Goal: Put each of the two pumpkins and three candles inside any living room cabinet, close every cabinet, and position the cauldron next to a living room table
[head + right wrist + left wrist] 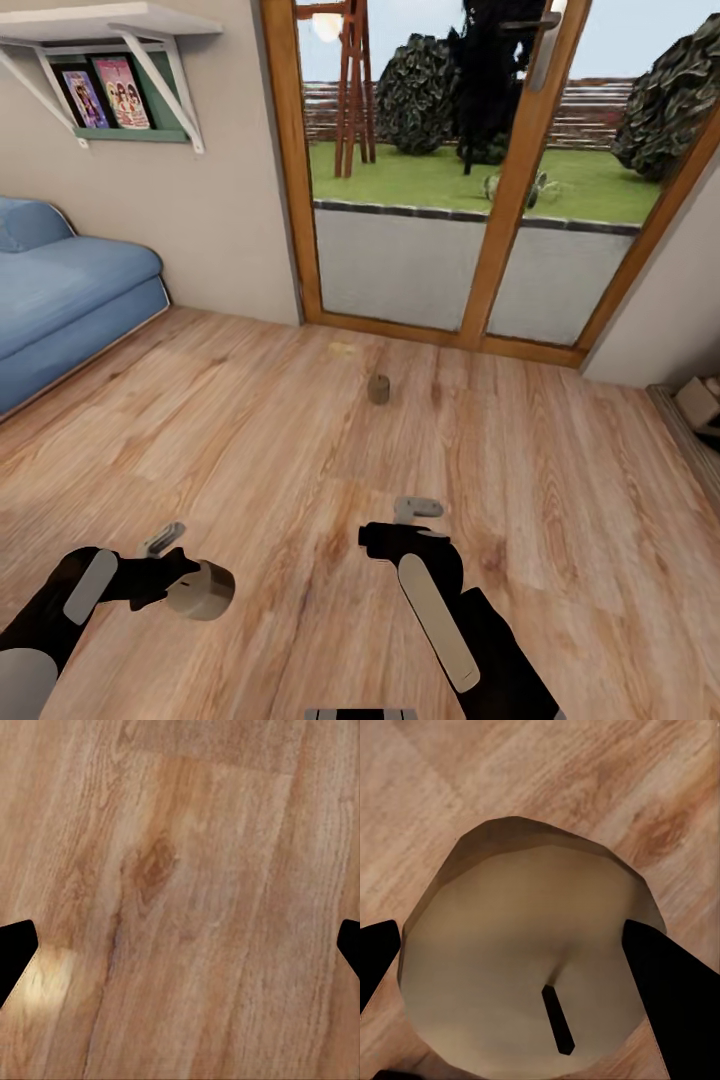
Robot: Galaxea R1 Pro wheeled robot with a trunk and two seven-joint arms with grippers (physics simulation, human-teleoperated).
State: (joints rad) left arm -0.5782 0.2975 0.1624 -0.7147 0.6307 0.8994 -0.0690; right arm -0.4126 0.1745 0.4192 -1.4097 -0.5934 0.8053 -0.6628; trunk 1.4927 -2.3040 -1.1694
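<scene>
Left pincer (185, 580) at 7 o'clock in the head view, clamped on a candle (529, 960) (fingers (671, 982) pinch its curved sides). Risk: the round wall may slip during travel. Second candle (378, 388) stands on the floor (560, 480) near centre, 12 o'clock of the right pincer (415, 515), which is spread and empty; driving forward could topple it.

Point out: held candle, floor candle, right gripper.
held candle (525, 960), left wrist view, flat top by the wick
floor candle (378, 389), head view, its side
right gripper (418, 508), head view, midway between fingertips
</scene>
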